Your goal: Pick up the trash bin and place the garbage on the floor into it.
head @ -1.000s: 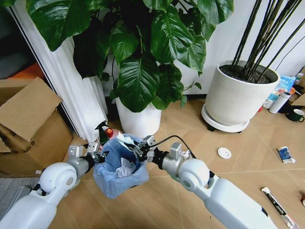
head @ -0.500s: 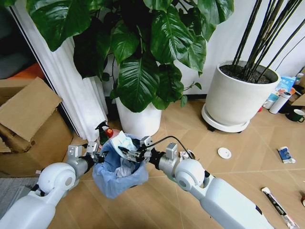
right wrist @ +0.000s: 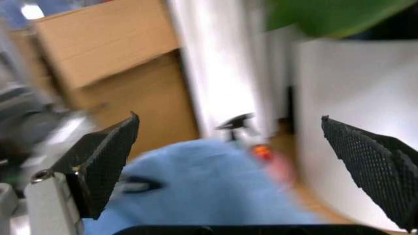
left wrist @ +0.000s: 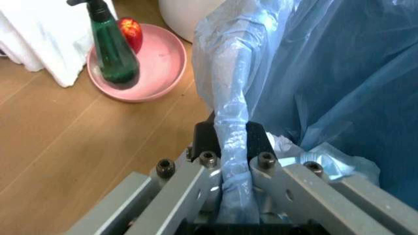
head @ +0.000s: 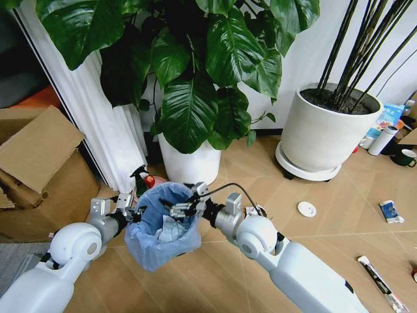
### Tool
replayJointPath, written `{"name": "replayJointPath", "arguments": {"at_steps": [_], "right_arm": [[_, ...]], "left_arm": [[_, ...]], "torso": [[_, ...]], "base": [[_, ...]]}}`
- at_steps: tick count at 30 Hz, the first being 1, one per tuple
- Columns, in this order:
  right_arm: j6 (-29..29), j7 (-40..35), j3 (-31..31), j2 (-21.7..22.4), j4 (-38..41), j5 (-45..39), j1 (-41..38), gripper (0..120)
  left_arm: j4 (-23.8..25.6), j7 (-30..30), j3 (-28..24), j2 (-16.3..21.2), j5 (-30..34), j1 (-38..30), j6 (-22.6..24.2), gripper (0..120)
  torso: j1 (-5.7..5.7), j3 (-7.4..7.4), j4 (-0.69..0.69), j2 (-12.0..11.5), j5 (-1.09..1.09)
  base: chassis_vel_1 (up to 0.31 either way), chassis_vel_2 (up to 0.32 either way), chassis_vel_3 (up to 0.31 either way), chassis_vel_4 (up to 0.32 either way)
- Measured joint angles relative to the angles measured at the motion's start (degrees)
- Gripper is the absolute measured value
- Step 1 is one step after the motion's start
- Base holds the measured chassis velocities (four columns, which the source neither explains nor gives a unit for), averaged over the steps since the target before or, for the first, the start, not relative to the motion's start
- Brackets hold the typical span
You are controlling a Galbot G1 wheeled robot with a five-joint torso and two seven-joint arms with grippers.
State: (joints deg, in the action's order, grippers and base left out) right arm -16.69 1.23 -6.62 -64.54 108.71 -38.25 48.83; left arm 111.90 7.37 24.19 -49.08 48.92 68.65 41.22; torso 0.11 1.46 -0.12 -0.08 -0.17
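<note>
Bin held off the floor, right claw over its mouth

Head view: the left claw holds the bin by its rim above the floor; the right claw hovers over the opening; a lid and packet lie well apart. Left wrist view: claw clamped on the bag — risk: the thin film could slip or tear under load. Right wrist view: claw wide open, empty. Chevron wood floor, planters, cardboard boxes.
</note>
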Motion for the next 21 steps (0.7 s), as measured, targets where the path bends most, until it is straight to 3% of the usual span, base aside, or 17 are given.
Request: {"name": "replayJointPath", "arguments": {"at_steps": [6, 12, 21], "right_arm": [[0.75, 1.41, 9.78, 2.0, -5.37, 5.32, 2.6, 100], [-0.59, 4.14, 16.93, 2.28, -17.74, 7.95, 5.24, 100], [0.67, 6.04, 20.15, -4.02, -38.05, 11.21, 4.98, 100]], "left_arm": [[0.0, -0.05, 0.52, -0.13, -0.49, 0.83, -0.12, 0], [0.43, -0.11, 0.63, -0.13, -0.66, 1.14, -0.17, 0], [0.58, -0.46, 0.69, -0.58, -1.73, 2.1, -0.33, 0]], "torso": [[0.0, 0.0, -0.02, 0.0, 0.0], [0.0, 0.0, -0.02, 0.0, 0.0], [0.0, 0.0, -0.01, -0.01, 0.01]], "base": [[0.0, 0.0, 0.0, 0.0], [0.0, 0.0, 0.0, 0.0], [0.0, 0.0, 0.0, 0.0]]}}
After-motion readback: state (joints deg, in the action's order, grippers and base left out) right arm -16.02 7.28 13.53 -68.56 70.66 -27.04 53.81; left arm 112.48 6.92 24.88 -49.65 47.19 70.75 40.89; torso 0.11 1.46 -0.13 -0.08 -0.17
